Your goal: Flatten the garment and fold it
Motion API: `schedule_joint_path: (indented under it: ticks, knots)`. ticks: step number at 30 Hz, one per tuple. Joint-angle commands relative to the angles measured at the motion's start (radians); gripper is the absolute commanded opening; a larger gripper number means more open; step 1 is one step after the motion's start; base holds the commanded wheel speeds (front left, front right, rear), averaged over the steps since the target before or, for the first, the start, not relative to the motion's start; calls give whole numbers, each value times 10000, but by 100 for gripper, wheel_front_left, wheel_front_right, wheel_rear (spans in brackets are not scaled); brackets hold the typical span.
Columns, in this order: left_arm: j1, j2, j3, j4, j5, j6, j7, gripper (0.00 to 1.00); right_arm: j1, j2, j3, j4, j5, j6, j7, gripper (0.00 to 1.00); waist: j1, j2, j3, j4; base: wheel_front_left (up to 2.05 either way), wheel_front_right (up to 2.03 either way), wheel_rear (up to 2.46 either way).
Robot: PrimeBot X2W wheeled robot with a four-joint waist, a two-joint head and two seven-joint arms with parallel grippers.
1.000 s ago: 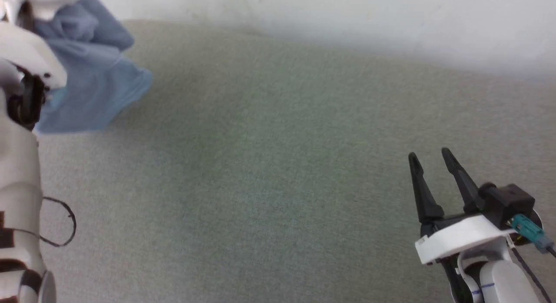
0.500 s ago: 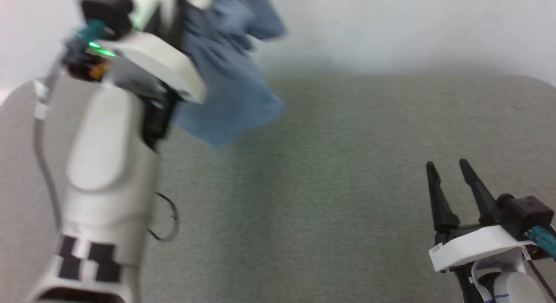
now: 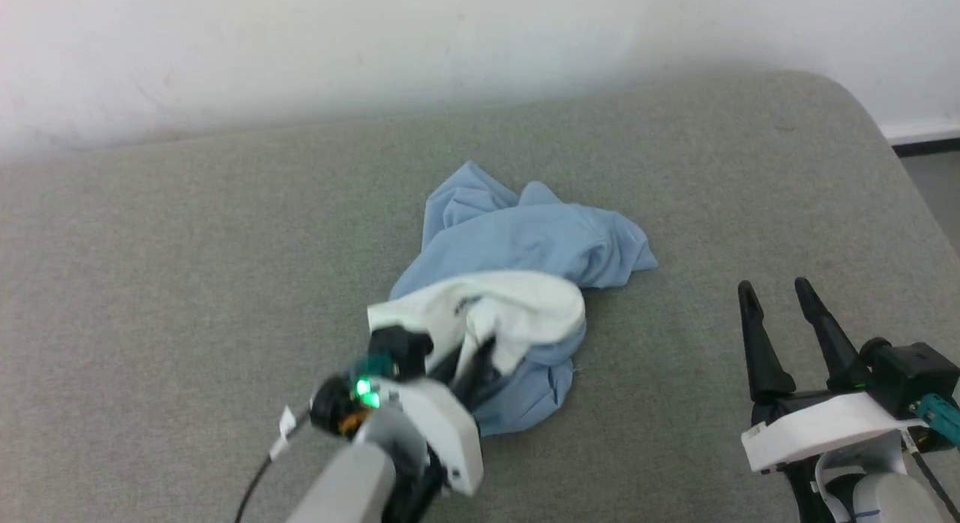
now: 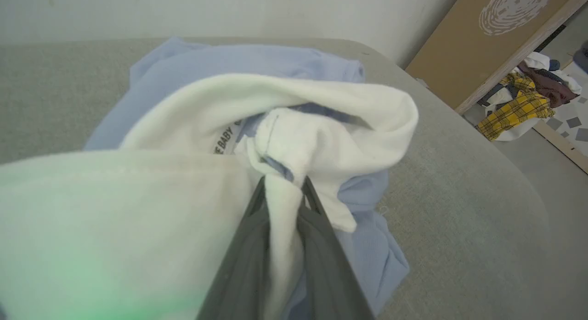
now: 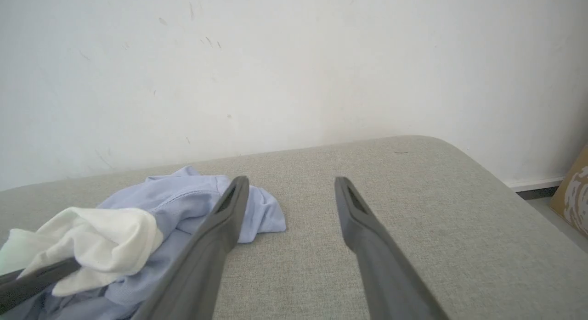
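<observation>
The garment (image 3: 525,241), a light blue shirt, lies crumpled in a heap at the middle of the grey table (image 3: 187,283). Its white collar part (image 3: 495,309) bulges up at the near side. My left gripper (image 3: 478,360) reaches in from below and is shut on that white fabric. In the left wrist view the two dark fingers (image 4: 321,219) pinch a fold of white cloth (image 4: 282,205), with the blue body (image 4: 229,63) behind it. My right gripper (image 3: 778,298) stands open at the lower right, apart from the garment (image 5: 193,198); nothing is between its fingers (image 5: 229,210).
A white wall runs along the table's far edge. The table's rounded right edge (image 3: 892,155) drops to the floor. Beyond it stand a brown board (image 4: 487,40) and a pile of mixed clothes (image 4: 523,104). Bare grey surface lies left and right of the heap.
The head camera has swung, so the whole picture shifted. The garment, which hung in the air from my raised left gripper, now rests in a heap on the table. The right gripper stays open.
</observation>
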Motion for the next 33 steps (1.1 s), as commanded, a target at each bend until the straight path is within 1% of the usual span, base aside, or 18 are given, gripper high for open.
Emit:
schedule_joint_path:
  ticks: [1, 2, 3, 4, 10, 15, 19, 23, 25, 29, 33]
  knots:
    - [293, -10, -110, 100, 90, 98, -204, 0, 41, 19, 29, 37, 15, -7, -82, 100, 0, 0, 144, 34, 0, 0, 0]
    - [492, -27, -201, 170, 71, 117, -281, 0, 32, 19, 29, 41, 0, -7, -82, 100, 0, 0, 147, 102, 0, 0, 0]
    - [625, -43, -292, 190, 56, 119, -381, 33, 25, 19, 13, 44, -10, -7, -84, 100, 0, 0, 132, 189, 0, 0, 0]
    - [702, -52, -370, 169, 106, 137, -562, 100, 20, 19, 11, 44, -35, -7, -80, 100, 0, 0, 106, 266, 0, 0, 0]
    - [1039, -102, -596, -616, 82, 145, -1993, 100, 138, 19, 6, 11, -229, -7, 29, 100, 0, 0, -258, 707, 0, 0, 0]
    - [1242, -87, -323, -1737, 255, 439, -2590, 100, 390, 19, -57, -75, -292, -7, 147, 100, 0, 0, -583, 996, 0, 0, 0]
    - [1443, 68, 280, -2416, 392, 883, -2696, 100, 582, 19, -86, -180, -320, -7, 252, 100, 0, 0, -768, 1167, 0, 0, 0]
    - [1791, 320, 1252, -2863, 427, 1442, -2719, 100, 737, 19, -51, -282, -331, -7, 357, 100, 0, 0, -916, 1256, 0, 0, 0]
    - [2057, 457, 1756, -3125, 480, 1646, -2721, 100, 814, 19, -41, -328, -336, -7, 405, 100, 0, 0, -979, 1285, 0, 0, 0]
    - [2711, 748, 2588, -3474, 603, 1914, -2723, 100, 967, 19, -28, -400, -342, -7, 498, 100, 0, 0, -1111, 1326, 0, 0, 0]
    - [3363, 1085, 3056, -3560, 750, 2012, -2724, 100, 1097, 19, -53, -479, -397, -7, 616, 100, 0, 0, -1189, 1376, 0, 0, 0]
